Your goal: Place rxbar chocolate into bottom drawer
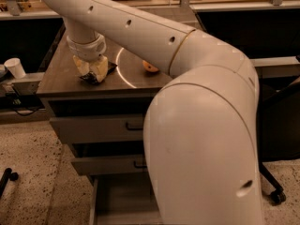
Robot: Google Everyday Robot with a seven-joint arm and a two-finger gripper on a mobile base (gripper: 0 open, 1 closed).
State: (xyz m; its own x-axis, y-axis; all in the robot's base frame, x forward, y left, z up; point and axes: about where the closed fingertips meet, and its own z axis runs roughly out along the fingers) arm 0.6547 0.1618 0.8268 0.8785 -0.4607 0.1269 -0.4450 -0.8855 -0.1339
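My gripper (92,70) points straight down on the left part of the cabinet top (61,76). Right under it lies a dark flat wrapper (97,77), which looks like the rxbar chocolate; the gripper covers most of it and only its edges show. The gripper touches or nearly touches it. The bottom drawer (117,198) stands pulled open at the foot of the cabinet, a shallow grey tray partly hidden behind my arm. No shorter dark blue packet is in view.
An orange (150,67) lies on the cabinet top to the right of the gripper. The two upper drawers (93,128) are shut. A white cup (15,67) stands on a ledge at the left. My big arm link (206,149) blocks the right half of the view.
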